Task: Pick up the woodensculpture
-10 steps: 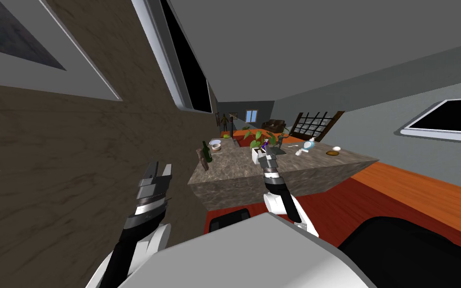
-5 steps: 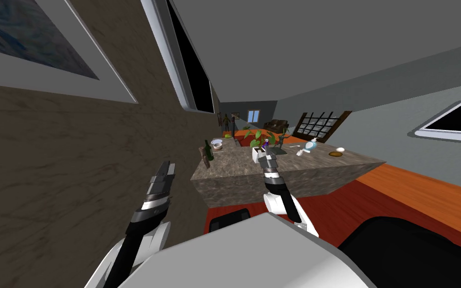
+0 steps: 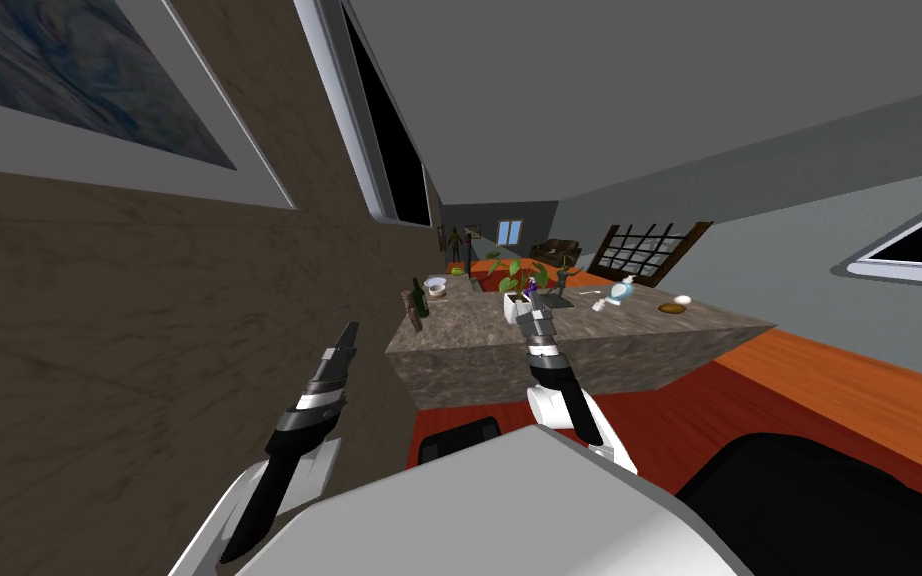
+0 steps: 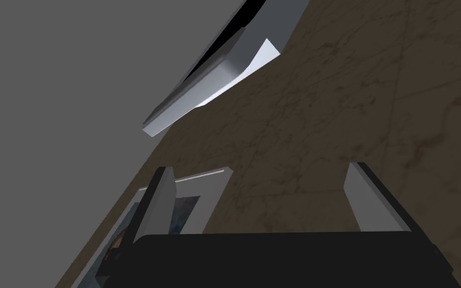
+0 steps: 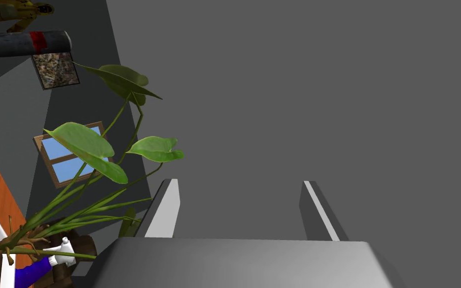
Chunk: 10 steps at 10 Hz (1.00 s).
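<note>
Dark sculpture (image 3: 561, 280) stands ungrasped on desk (image 3: 469, 325); right gripper (image 5: 240, 183), released, hovers short of it beside plant (image 3: 512, 270); left gripper (image 4: 258, 169) released, turning beside the wall.

The right claw (image 3: 537, 320) hovers beside the potted plant (image 3: 511, 268) on the marbled table (image 3: 609, 345).

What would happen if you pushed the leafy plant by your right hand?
The plant has broad leaves on long thin stems, so it would probably bend and spring back. Its white pot looks low and boxy, so it may slide on the table rather than tip.
</note>
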Available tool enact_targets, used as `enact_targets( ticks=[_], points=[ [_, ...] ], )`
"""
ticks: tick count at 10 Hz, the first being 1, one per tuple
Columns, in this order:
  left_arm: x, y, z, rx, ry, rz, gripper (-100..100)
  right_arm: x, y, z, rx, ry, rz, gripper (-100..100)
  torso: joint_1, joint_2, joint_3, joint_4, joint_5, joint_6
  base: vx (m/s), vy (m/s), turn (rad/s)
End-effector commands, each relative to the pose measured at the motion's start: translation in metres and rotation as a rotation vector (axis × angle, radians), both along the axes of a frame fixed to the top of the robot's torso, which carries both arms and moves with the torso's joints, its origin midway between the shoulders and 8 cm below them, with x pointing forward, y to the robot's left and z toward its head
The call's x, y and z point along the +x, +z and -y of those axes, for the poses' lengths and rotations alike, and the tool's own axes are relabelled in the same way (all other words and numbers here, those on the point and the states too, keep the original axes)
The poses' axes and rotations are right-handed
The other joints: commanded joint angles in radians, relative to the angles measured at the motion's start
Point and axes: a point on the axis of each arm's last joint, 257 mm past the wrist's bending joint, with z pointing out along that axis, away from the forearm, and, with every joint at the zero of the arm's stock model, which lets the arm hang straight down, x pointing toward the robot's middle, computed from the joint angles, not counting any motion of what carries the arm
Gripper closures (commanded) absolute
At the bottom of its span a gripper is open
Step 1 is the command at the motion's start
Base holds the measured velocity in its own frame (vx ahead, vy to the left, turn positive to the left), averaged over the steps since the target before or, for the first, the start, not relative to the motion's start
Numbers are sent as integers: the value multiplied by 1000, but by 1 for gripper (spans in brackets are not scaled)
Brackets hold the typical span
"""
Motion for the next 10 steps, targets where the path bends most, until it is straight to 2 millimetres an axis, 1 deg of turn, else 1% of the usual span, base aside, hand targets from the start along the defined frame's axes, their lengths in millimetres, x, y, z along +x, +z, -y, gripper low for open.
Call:
enact_targets(
  ticks=[1,4,7,8,10],
  points=[
    [7,-10,1,68,24,-20,-100,0,0,0,0,0,0,0,0,0,0,0,0,0,-62,-21,6],
    [22,-35,-7,184,72,-70,-100,0,0,0,0,0,0,0,0,0,0,0,0,0,-54,-22,-26],
    [36,-66,-23,289,124,-137,-100,0,0,0,0,0,0,0,-2,-1,-1,0,0,0,-42,-41,-69],
    [36,-66,-23,289,124,-137,-100,0,0,0,0,0,0,0,-1,-1,-1,0,0,0,-28,-18,-25],
    [44,-89,-38,351,159,-188,-100,0,0,0,0,0,0,0,0,-3,-1,-1,0,0,-17,-28,-96]
  ],
)
